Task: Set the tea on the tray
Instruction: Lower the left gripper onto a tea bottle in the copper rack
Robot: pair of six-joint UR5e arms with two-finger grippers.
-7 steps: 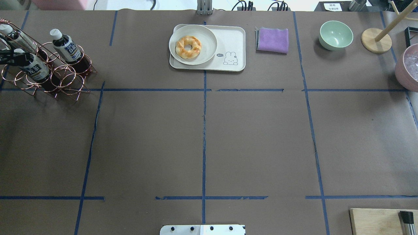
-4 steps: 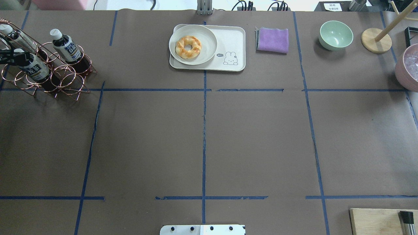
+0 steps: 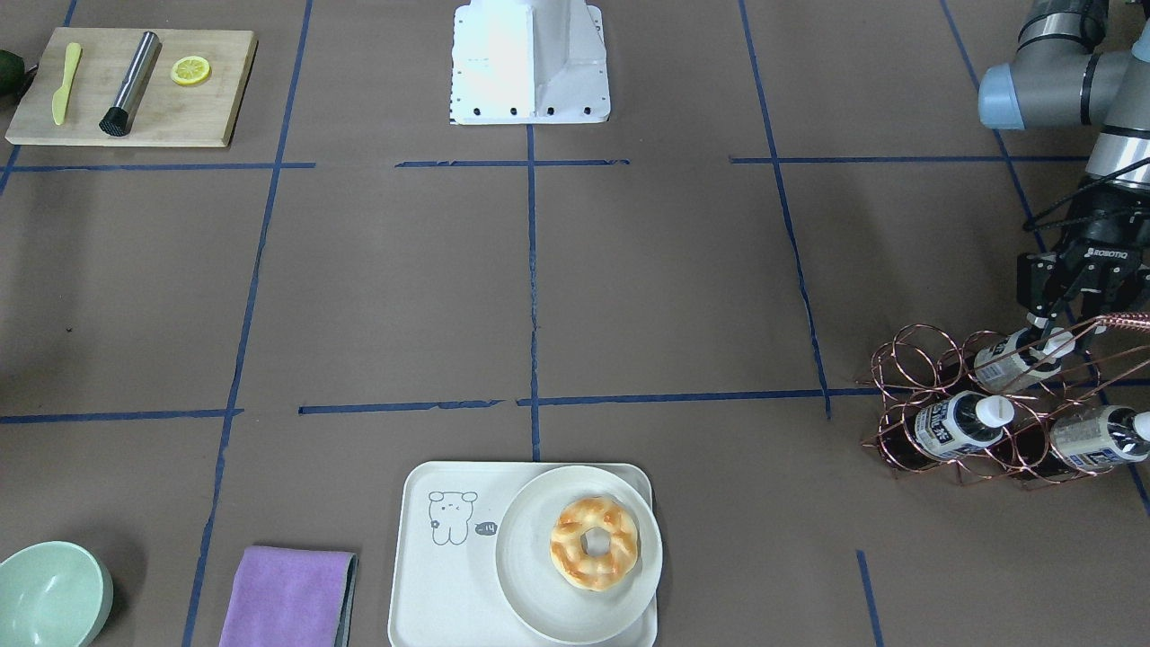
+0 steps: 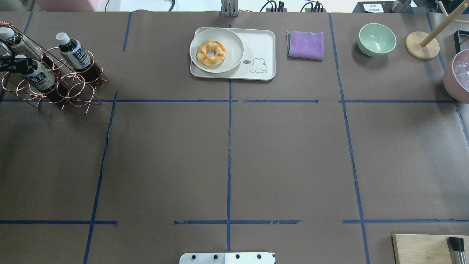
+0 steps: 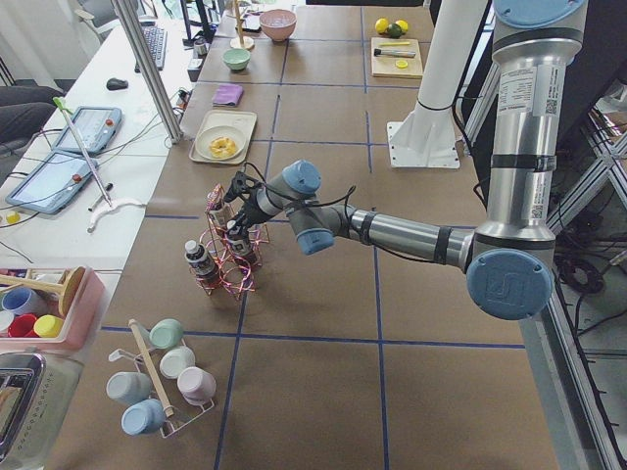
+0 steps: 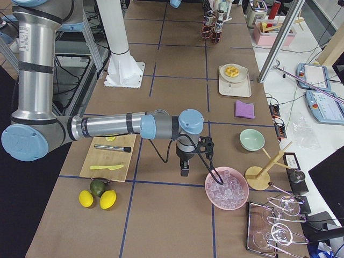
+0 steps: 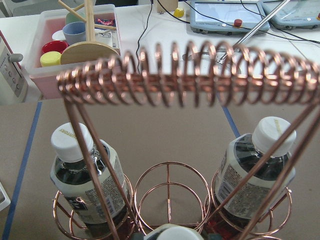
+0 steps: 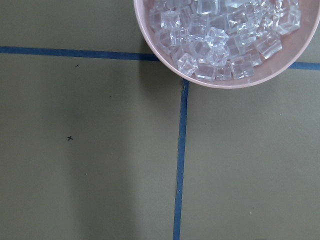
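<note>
Left gripper (image 3: 1049,334) is down at the copper wire rack (image 3: 907,359) and, as far as the front view shows, its fingers are closing on the white cap of the tea (image 3: 1006,359). That bottle leans in a ring on the robot's side of the rack. Two more bottles (image 3: 957,422) sit in rings on the far side, also tilted (the wrist camera sees them through the rack's coiled handle, with a third white cap just at its bottom edge).

The tray (image 3: 431,575) lies well apart from the rack, at the far edge of the table near the middle. A round plate (image 3: 530,575) with a donut (image 3: 593,542) fills the half towards the robot's left – the half with the cartoon is bare. A purple cloth (image 3: 287,598) lies just beside the tray, with a green bowl (image 3: 49,593) beyond it.

At the other end of the table the right gripper (image 6: 184,171) hangs low just beside a pink bowl (image 6: 227,189) of ice; it is spread wide.
</note>
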